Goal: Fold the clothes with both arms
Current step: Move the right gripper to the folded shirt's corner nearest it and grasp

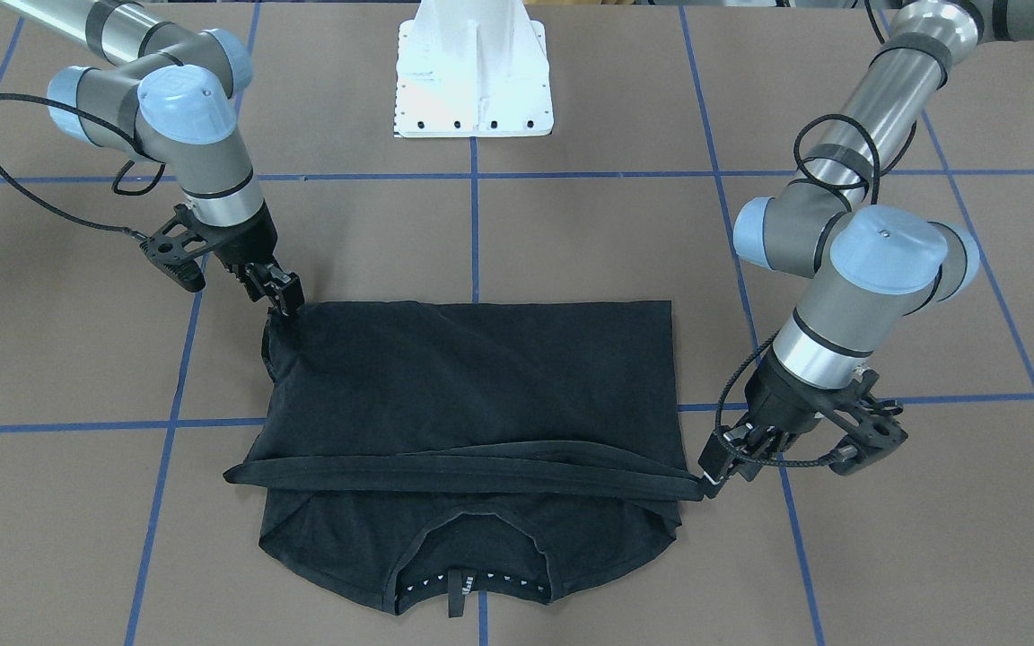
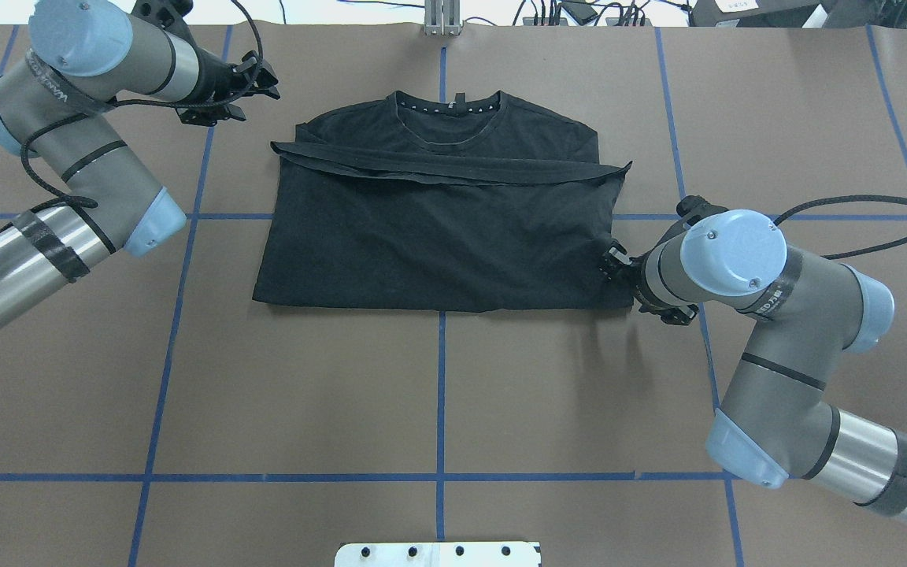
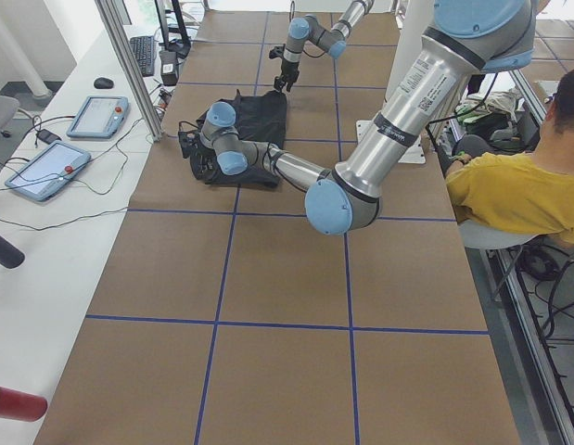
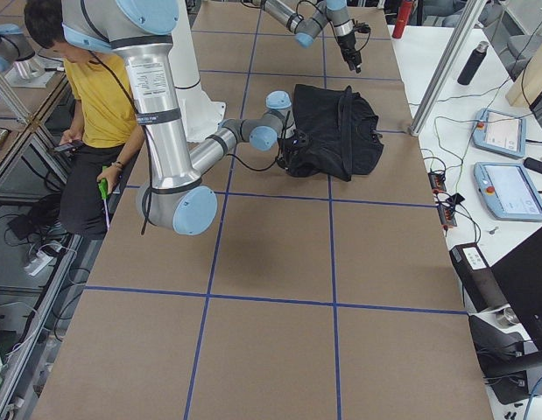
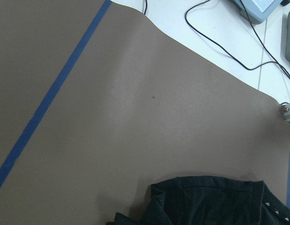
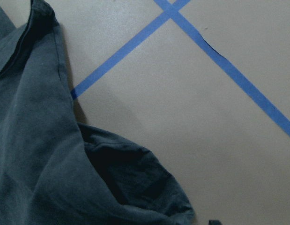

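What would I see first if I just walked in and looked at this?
A black T-shirt lies half-folded in the middle of the brown table, collar away from the robot. Two silver robot arms reach down to it: the right gripper at a corner on the robot's side, the left gripper at the end of the folded-over edge.

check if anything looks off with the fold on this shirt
The folded-up hem of the black T-shirt lies slightly slanted and sticks out past the shoulders on both sides. A flap of fabric also bunches out from under the fold at the robot's right edge.
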### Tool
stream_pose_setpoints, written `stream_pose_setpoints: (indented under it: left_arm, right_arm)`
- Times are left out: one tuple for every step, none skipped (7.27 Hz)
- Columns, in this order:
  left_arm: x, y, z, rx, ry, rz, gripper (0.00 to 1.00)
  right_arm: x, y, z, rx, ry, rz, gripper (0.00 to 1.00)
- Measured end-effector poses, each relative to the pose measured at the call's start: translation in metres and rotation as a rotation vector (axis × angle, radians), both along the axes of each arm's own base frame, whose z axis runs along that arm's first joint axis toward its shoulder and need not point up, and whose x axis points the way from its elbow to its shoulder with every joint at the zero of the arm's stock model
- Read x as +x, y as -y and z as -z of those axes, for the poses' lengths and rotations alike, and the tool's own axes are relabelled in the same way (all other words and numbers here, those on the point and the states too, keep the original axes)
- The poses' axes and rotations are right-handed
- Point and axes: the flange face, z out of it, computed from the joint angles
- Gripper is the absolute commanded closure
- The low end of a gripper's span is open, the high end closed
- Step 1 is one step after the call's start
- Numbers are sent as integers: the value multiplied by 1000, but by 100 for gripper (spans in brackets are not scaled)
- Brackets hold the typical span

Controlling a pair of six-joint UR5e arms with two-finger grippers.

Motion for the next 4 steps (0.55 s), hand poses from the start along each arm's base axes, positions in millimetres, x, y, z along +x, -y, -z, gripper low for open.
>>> stream_pose_setpoints:
  left_arm:
    - [-2,1,1,1,0,3,31]
    - [-2,1,1,2,-1,4,31]
    - [-3,1,1,2,-1,5,31]
    - [-4,0,0,2,0,6,31]
  right_arm:
    - [-5,-1,-1,3,-6,5,55]
    - [-8,-1,-3,3,-11,8,88]
    - [-11,0,-5,2,-15,10,100]
    - [-12,0,-8,0,-20,12,100]
